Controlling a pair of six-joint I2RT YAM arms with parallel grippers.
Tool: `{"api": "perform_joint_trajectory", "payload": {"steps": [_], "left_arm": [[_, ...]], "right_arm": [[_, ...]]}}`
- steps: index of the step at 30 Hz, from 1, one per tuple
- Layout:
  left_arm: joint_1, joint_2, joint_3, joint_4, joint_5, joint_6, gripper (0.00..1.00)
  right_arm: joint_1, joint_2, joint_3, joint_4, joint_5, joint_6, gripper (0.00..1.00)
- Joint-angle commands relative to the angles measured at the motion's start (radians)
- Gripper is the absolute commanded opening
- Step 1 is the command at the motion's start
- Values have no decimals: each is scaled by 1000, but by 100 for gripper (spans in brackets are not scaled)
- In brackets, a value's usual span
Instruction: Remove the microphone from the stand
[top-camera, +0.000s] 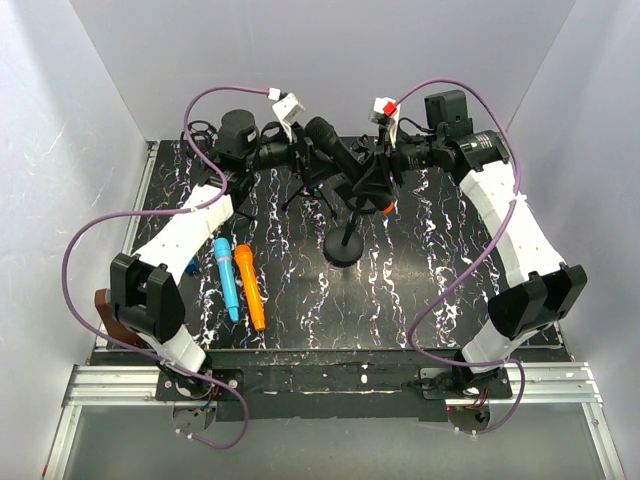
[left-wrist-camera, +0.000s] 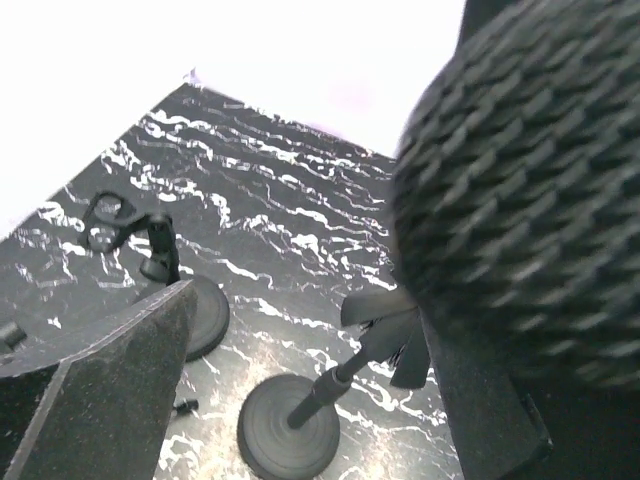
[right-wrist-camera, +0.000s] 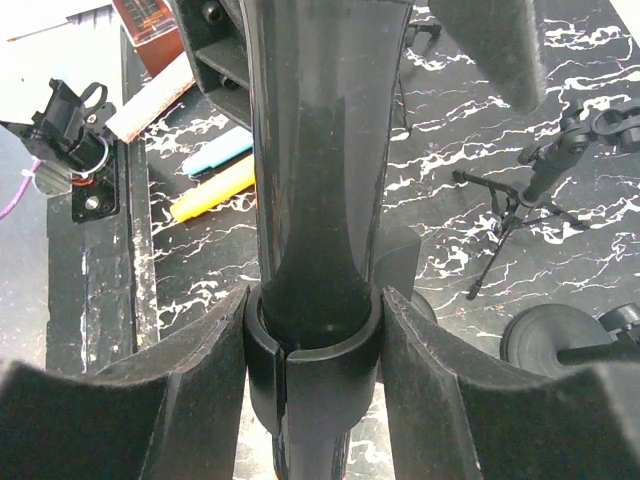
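Observation:
A black microphone (top-camera: 330, 140) is held tilted above a stand with a round base (top-camera: 345, 247). My right gripper (top-camera: 385, 172) holds the microphone; in the right wrist view its fingers (right-wrist-camera: 190, 390) press both sides of the collar (right-wrist-camera: 315, 350) round the microphone's body (right-wrist-camera: 315, 150). My left gripper (top-camera: 300, 155) is open at the microphone's mesh head (left-wrist-camera: 520, 200). The head lies by the right finger (left-wrist-camera: 480, 400), and the left finger (left-wrist-camera: 110, 390) is well apart from it. The stand's base (left-wrist-camera: 290, 425) shows below.
A blue microphone (top-camera: 227, 275) and an orange one (top-camera: 250, 285) lie at the left of the marbled mat. A small tripod stand (top-camera: 310, 190) and a second round-based stand (left-wrist-camera: 195, 315) are near the back. White walls close in three sides.

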Motion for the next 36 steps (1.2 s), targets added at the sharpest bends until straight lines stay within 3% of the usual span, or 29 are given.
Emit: {"api": "perform_joint_trajectory", "payload": {"steps": [1,3,5,8,10,15,21,24,28,33,36], "left_arm": [[-20,6,115,8,78,50,91],[-26,19,118,8,76,81,89],[-30,29,116,4,81,96,88],[-30,37,120,-10,73,108,86],[-30,34,118,-22,62,125,85],[-30,7,95,-38,26,166,86],[0,-91,121,-355,-130,413,88],[33,-139,117,-479,-243,482,89],[46,-211,37,-507,-272,513,91],[44,-248,-32,-506,-255,425,91],[46,-271,-68,-481,-249,379,90]], "right_arm": [[4,-15,-10,83,54,50,56],[16,4,8,160,54,124,72],[39,47,77,180,76,144,76],[55,135,211,163,76,190,75],[58,172,264,163,76,213,68],[62,185,265,192,100,224,56],[73,199,275,206,154,241,70],[91,214,285,212,217,258,77],[142,235,288,252,396,325,83],[216,269,346,258,617,335,88],[240,304,389,251,671,331,87]]}}
